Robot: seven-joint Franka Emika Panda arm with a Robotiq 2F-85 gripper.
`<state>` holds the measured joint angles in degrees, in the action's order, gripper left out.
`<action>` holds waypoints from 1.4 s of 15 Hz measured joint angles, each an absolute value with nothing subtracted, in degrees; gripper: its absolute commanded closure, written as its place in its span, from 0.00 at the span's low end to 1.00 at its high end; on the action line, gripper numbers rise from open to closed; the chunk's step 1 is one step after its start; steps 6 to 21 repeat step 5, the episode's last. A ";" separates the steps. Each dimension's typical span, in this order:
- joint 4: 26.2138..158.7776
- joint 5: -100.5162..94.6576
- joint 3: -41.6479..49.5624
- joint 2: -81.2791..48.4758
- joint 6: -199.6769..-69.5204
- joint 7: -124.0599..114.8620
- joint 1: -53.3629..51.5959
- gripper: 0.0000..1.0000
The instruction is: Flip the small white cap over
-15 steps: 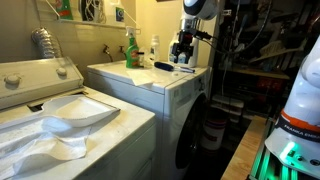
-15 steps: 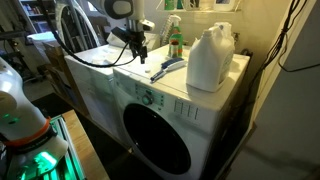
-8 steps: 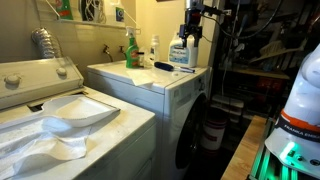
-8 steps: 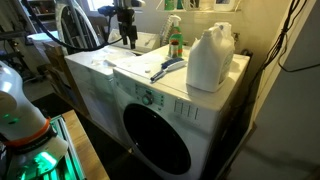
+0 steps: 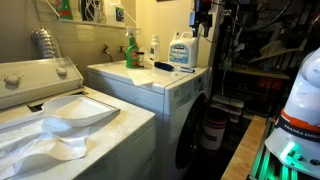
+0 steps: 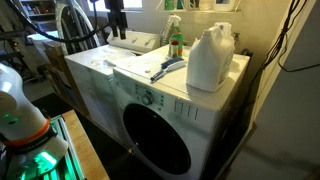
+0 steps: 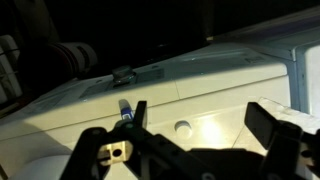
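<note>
In the wrist view the small white cap (image 7: pixel 181 127) lies as a round disc on the white top of the front-load machine (image 7: pixel 220 80). It sits between and below my two dark fingers. My gripper (image 7: pixel 203 113) is open and empty, well above the surface. In both exterior views the gripper (image 5: pixel 203 22) (image 6: pixel 117 22) hangs high over the machine's top, near the front edge. The cap is too small to make out in the exterior views.
A white detergent jug (image 5: pixel 180 50) (image 6: pixel 210 58), a green spray bottle (image 5: pixel 131 50) (image 6: pixel 175 40) and a dark brush (image 5: pixel 163 66) (image 6: pixel 166 68) stand on the machine top. The brush's handle end lies near the cap. A top-load washer (image 5: pixel 60 105) stands beside it.
The arm has risen from just above the machine top to high over it. The gripper has stayed open and empty.
</note>
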<state>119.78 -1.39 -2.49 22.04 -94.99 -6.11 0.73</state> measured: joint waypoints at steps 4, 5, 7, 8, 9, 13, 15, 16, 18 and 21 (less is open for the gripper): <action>120.06 -1.39 -2.45 22.24 -94.83 -5.85 0.73 0.00; 120.06 -1.39 -2.45 22.24 -94.83 -5.83 0.73 0.00; 120.06 -1.39 -2.45 22.24 -94.83 -5.83 0.73 0.00; 120.06 -1.39 -2.45 22.24 -94.83 -5.83 0.73 0.00; 120.06 -1.39 -2.45 22.24 -94.83 -5.83 0.73 0.00; 120.06 -1.39 -2.45 22.24 -94.83 -5.83 0.73 0.00; 120.06 -1.39 -2.45 22.24 -94.83 -5.83 0.73 0.00; 120.06 -1.39 -2.45 22.24 -94.83 -5.83 0.73 0.00; 120.06 -1.39 -2.45 22.24 -94.83 -5.83 0.73 0.00; 120.06 -1.39 -2.45 22.24 -94.83 -5.83 0.73 0.00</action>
